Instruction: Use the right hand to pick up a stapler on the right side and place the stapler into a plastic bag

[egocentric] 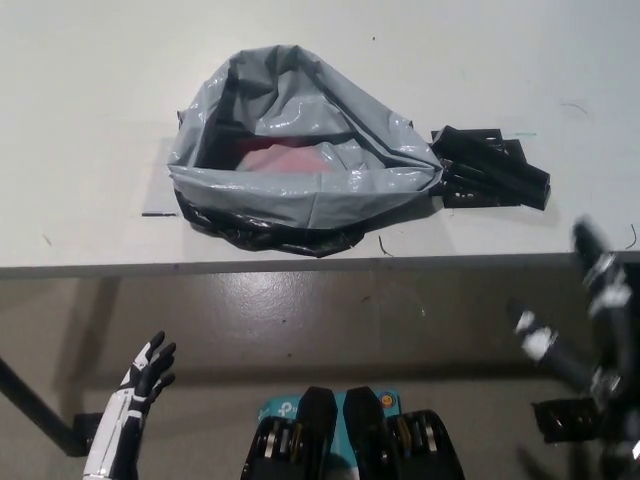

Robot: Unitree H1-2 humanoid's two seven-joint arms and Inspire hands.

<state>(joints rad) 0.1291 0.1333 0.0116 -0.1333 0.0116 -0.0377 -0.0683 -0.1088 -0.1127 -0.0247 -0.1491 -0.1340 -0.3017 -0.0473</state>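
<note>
Right hand point(605, 380): black, blurred, fingers spread wide, holding nothing.
Stapler point(490, 168): black, on the table point(90, 110), above and left of that hand, well apart, just beside the plastic bag point(300, 190).
Left hand point(148, 372): white, fingers apart, resting far to the left.

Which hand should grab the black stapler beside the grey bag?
The right. The black right hand is up on the right, same side as the long black stapler. The white left hand hangs low at the left, nearer than the crinkly grey plastic bag.
</note>
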